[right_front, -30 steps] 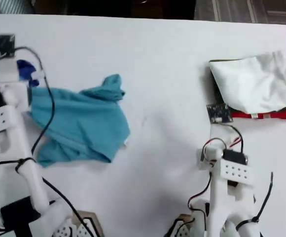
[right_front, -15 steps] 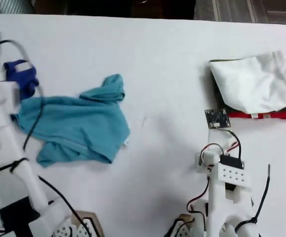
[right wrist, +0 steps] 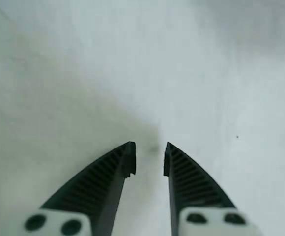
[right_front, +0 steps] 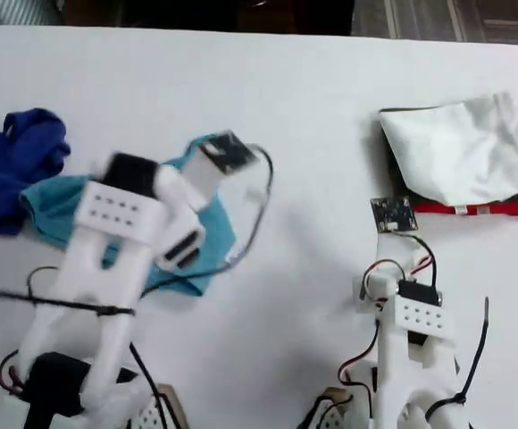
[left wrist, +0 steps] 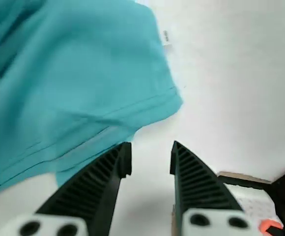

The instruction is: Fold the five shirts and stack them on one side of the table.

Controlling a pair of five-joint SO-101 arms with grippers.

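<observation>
Left hand (left wrist: 150, 152), slightly apart and empty, hovers over the hem of the teal shirt (left wrist: 69, 83) at 9 o'clock on the tabletop (right_front: 313, 107). Right hand (right wrist: 149, 152), apart and empty, sits at 5 o'clock; folded stack (right_front: 460, 152) at 2 o'clock.

Readable text: none is showing in any view.
Teal shirt (left wrist: 69, 83): a small white tag (left wrist: 166, 37) is sticking out at its edge, and the print on it is coming through too small to read.
Red shirt (right_front: 500, 207): a white label (right_front: 460, 209) is lying on its near edge, in the stack at the right, and its marks are staying illegible.
Circuit board (right_front: 394, 214): it is sitting on the right arm's wrist, its markings too fine to read.
</observation>
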